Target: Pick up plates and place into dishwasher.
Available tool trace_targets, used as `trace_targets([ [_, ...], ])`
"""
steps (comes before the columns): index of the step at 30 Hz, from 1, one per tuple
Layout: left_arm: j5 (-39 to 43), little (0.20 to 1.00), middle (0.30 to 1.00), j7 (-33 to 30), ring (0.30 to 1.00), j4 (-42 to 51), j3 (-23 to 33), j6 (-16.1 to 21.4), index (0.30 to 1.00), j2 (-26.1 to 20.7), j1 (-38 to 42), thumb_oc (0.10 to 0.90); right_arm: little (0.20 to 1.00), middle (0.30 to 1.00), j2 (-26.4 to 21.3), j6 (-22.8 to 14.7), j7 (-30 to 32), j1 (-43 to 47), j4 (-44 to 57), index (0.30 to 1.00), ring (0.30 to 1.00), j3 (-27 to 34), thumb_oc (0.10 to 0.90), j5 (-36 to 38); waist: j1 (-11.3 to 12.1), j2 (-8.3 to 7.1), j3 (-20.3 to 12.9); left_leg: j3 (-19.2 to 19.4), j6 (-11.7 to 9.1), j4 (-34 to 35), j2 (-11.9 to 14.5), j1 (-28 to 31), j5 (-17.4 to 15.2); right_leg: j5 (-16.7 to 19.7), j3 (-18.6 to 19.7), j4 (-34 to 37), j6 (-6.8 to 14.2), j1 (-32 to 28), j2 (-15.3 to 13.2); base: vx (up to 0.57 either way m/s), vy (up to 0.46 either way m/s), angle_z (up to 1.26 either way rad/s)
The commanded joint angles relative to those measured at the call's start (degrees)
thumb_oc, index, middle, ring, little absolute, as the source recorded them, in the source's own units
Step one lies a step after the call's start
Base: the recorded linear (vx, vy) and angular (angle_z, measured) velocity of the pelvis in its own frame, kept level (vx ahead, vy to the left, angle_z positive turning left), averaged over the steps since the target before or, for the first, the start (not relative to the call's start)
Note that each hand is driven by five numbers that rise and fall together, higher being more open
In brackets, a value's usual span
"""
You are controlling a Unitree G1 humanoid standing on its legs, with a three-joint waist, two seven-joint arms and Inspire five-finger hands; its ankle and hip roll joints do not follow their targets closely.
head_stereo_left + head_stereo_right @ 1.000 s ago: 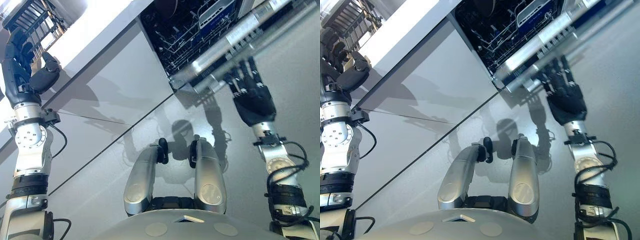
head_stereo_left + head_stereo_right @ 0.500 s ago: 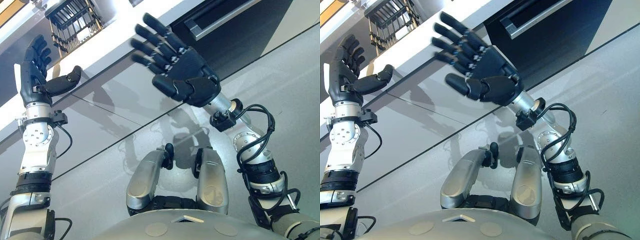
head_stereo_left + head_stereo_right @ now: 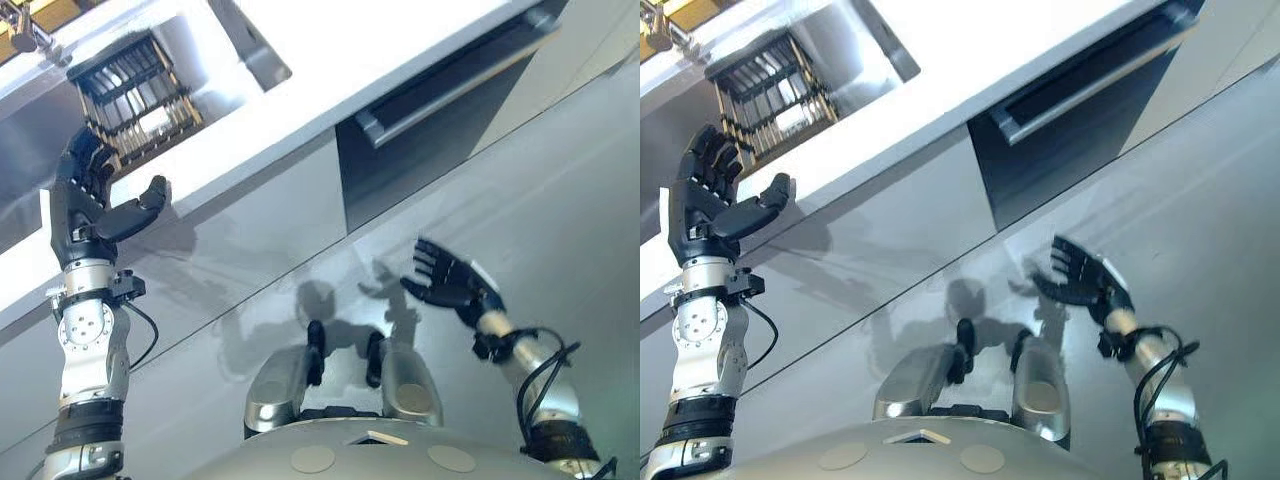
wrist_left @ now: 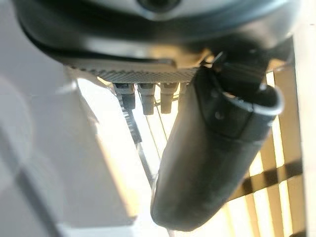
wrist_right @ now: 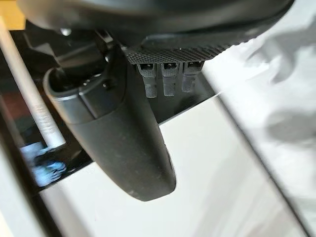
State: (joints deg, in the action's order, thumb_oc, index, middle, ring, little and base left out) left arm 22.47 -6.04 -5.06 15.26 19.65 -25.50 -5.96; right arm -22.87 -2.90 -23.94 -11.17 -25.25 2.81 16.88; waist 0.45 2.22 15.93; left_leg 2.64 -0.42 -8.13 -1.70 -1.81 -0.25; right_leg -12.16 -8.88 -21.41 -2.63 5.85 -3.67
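a white countertop (image 3: pixel 330 90) runs slantwise across the head views, with grey cabinet fronts below it and a glossy grey floor (image 3: pixel 560 200) beneath those. the dishwasher (image 3: pixel 440 120) sits under the countertop, its dark door closed, flush with the cabinet fronts; the door's long silver handle bar (image 3: pixel 450 75) runs parallel to the countertop edge. a sink (image 3: pixel 830 60) is sunk into the countertop, its near end close to the dishwasher, and a dark wire dish rack (image 3: pixel 135 95) stands in it, its long side following the counter's slant. pale shapes show between the rack's bars, but whether they are plates cannot be told.

the left hand (image 3: pixel 85 200) is raised just beside the dish rack, at the counter's front edge, fingers straight and thumb spread wide, holding nothing. the right hand (image 3: pixel 448 282) hangs low over the floor, below the dishwasher door, fingers spread and empty.
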Motion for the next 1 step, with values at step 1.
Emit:
trace_targets([
  [1, 1.2, 0.900, 0.900, 0.7, 0.900, 3.7, 0.6, 2.2, 0.900, -2.2, 4.6, 0.800, 0.900, 0.900, 1.1, -6.6, -0.2, 3.8, -5.5, 0.900, 0.900, -3.3, 0.800, -3.2, -2.0, -0.71, -3.8, 0.3, 1.0, 2.7, -2.7, 2.6, -2.3, 8.7, 1.8, 14.7, 4.7, -5.6, 0.4, 0.00, 0.000, 0.00],
])
